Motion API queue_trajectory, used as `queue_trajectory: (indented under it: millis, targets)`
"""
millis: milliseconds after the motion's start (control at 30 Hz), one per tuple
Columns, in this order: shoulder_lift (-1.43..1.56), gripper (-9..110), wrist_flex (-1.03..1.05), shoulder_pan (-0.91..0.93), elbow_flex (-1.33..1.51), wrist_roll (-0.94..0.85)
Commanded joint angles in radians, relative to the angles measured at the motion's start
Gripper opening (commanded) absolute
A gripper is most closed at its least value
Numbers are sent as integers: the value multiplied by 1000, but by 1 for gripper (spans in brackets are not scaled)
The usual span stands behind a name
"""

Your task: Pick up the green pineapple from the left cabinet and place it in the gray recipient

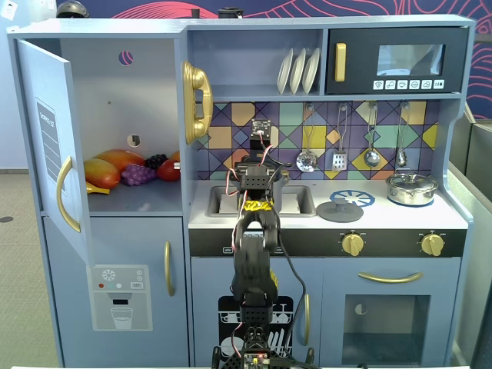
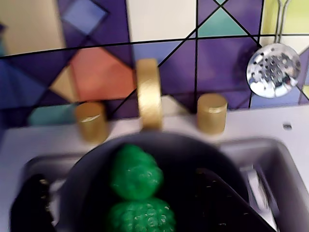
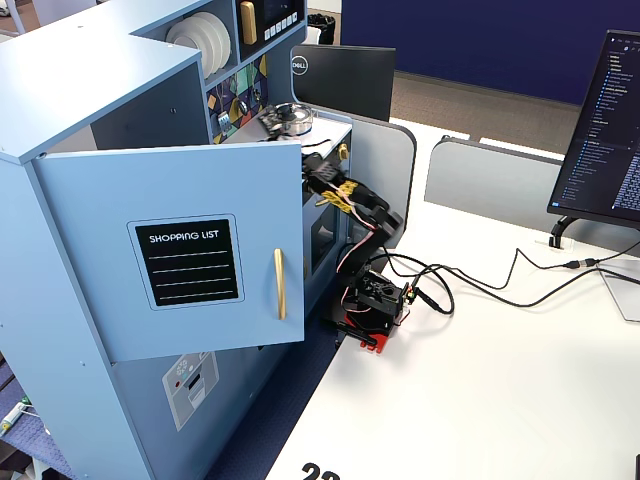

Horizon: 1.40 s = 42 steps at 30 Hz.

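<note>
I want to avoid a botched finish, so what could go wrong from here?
The green pineapple already sits in the gray recipient, and the gripper hangs low around it. Pulling out, a finger might snag the fruit or nudge the pot. The gold faucet stands close behind, so a careless lift could clip it.

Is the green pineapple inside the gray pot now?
Yes, inside. In the wrist view the green pineapple lies within the dark rim of the gray pot, which sits in the sink below the gold faucet.
</note>
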Motion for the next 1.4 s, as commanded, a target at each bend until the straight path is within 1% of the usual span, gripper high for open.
queue_trajectory:
  millis: [0, 167, 267, 367, 467, 567, 667, 767, 867, 933, 1000, 1067, 1200, 1367]
  targets:
    - [307, 24, 275, -12, 18, 35]
    - [546, 11, 612, -3, 158, 35]
    - [629, 0, 784, 6, 302, -21]
    - [706, 0, 851, 2, 500, -48]
    - [795, 0, 815, -23, 719, -18]
    - [822, 0, 761, -54, 887, -9]
    - [788, 0, 692, -94, 992, 60]
    - [723, 0, 552, -89, 1106, 51]
    - [670, 0, 436, -94, 1186, 78]
    - [647, 0, 374, -89, 1238, 67]
    - [646, 0, 339, -67, 1296, 18]
    - [666, 0, 337, -49, 1338, 0]
    - [672, 0, 423, -41, 1338, 32]
    - [730, 0, 603, -29, 1339, 11]
